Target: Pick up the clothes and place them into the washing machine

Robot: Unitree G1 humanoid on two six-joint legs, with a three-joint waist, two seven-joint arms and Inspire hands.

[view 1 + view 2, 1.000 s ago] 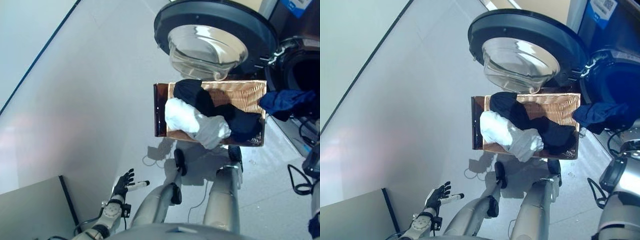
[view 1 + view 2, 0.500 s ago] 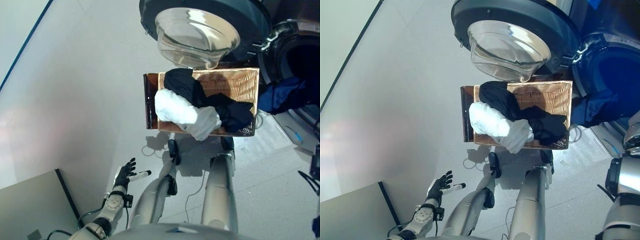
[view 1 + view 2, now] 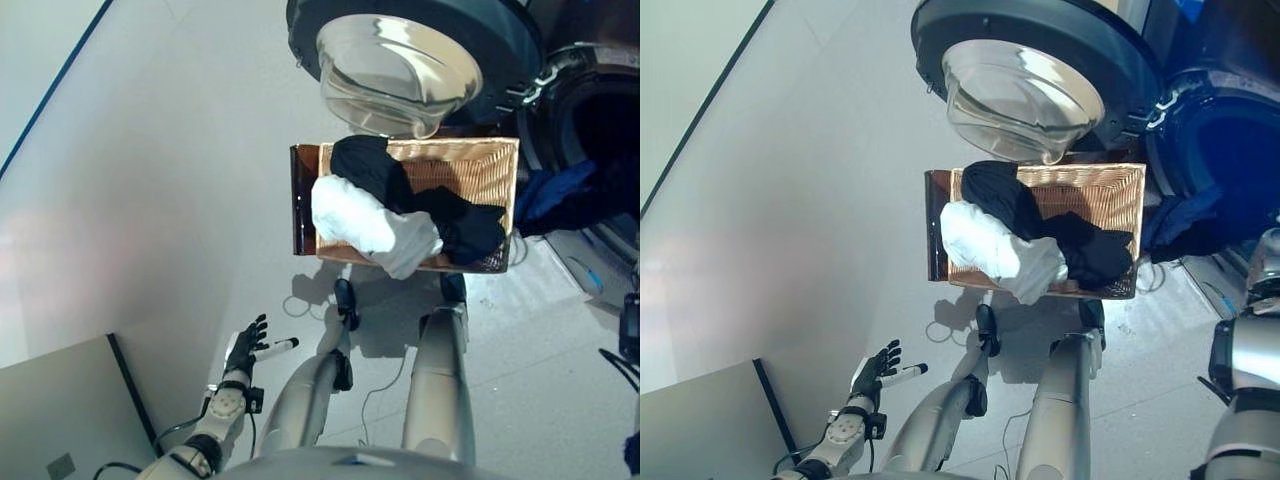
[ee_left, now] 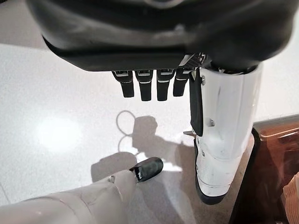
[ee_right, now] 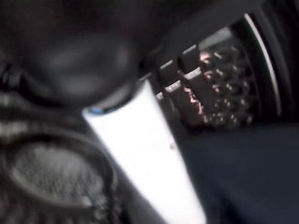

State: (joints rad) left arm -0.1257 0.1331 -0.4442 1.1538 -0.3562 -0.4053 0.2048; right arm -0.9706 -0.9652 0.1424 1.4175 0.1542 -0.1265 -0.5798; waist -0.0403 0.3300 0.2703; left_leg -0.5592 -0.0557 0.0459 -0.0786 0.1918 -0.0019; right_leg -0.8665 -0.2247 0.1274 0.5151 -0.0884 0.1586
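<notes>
A wicker basket [image 3: 482, 152] stands on the floor below the washing machine's open round door [image 3: 400, 62]. In it lie a white garment [image 3: 365, 225] and black clothes [image 3: 375, 168], with more black cloth [image 3: 466, 230] at its right end. A dark blue garment [image 3: 556, 190] hangs from the mouth of the drum [image 3: 605, 125] at the right. My right hand [image 5: 140, 149] is inside the drum: its wrist view shows the perforated wall and blue cloth [image 5: 243, 182] beside the white thumb cover. My left hand [image 3: 243, 350] hangs open over the floor, holding nothing.
A grey panel [image 3: 60, 420] fills the lower left corner. A dark line [image 3: 50, 100] crosses the pale floor at the upper left. The basket's brown end [image 4: 275, 172] shows in the left wrist view.
The view has shifted since the first frames. The blue garment has gone further into the drum, and less of it hangs outside. My left hand has kept its place.
</notes>
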